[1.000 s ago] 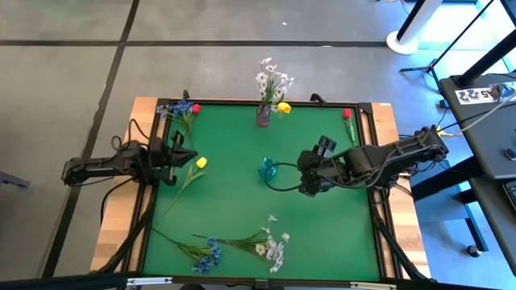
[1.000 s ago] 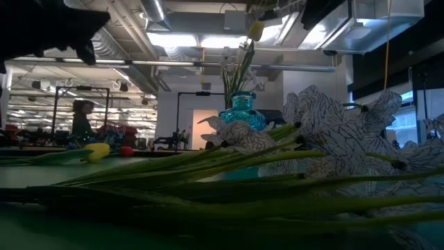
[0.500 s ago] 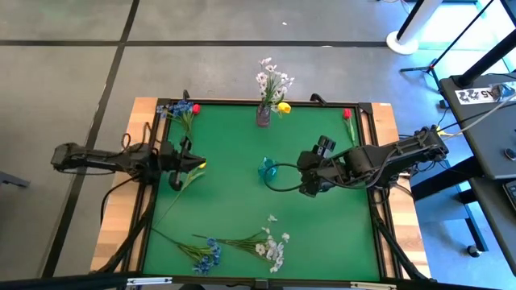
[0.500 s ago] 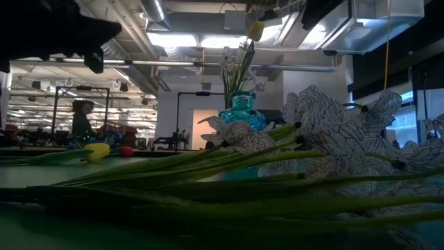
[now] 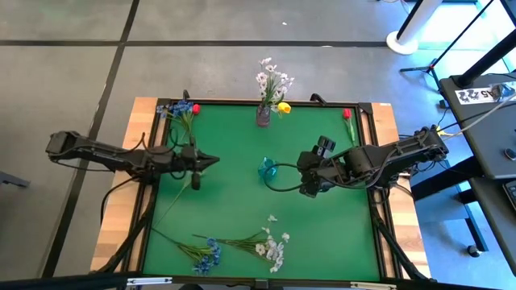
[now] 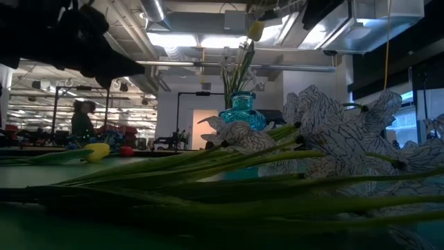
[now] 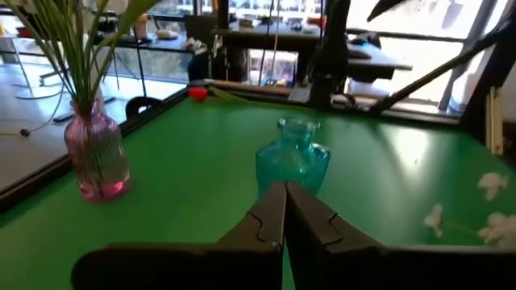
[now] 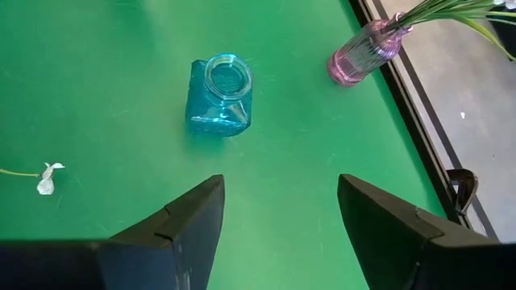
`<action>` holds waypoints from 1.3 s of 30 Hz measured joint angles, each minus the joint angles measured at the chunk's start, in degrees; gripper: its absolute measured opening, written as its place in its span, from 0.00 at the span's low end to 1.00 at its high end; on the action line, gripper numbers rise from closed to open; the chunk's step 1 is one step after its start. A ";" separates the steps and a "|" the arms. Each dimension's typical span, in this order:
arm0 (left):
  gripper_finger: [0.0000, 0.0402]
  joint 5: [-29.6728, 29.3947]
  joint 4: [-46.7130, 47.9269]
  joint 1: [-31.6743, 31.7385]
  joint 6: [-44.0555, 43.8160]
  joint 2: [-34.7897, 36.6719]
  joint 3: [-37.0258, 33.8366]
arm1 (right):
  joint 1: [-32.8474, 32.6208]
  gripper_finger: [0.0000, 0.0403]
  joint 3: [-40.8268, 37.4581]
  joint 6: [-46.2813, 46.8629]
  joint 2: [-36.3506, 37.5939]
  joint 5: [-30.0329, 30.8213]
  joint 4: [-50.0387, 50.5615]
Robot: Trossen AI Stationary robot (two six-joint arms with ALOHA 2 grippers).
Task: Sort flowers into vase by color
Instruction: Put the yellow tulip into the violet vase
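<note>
The left gripper (image 5: 211, 159), pinched shut and empty, reaches in low from the table's left edge; the right gripper (image 5: 301, 176) gapes empty beside the squat blue glass vase (image 5: 268, 169) mid-table. White-blossom sprays (image 5: 272, 248) lie along the near edge.

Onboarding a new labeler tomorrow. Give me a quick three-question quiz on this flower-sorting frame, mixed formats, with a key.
1. True or false: the left gripper has its fingers shut, with nothing between them.
2. Multiple choice: what does the pink ribbed glass vase at the table's far edge hold? A) nothing B) white blossom sprays plus a yellow bud C) only blue blooms
3. Short answer: which vessel stands in front of the open right gripper?

Key:
1. True.
2. B.
3. The empty turquoise glass bottle vase near the middle of the green table mat.
</note>
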State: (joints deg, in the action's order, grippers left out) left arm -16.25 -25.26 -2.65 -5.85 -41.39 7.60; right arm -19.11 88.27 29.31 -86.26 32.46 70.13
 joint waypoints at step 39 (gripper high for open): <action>0.32 -9.49 43.74 -7.31 -38.94 -30.85 18.80 | 0.00 0.60 -1.72 0.62 -0.24 -1.74 -1.01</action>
State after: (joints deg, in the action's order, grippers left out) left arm -25.74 18.49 -9.96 -44.78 -72.25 26.40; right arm -19.11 86.55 29.93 -86.50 30.72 69.11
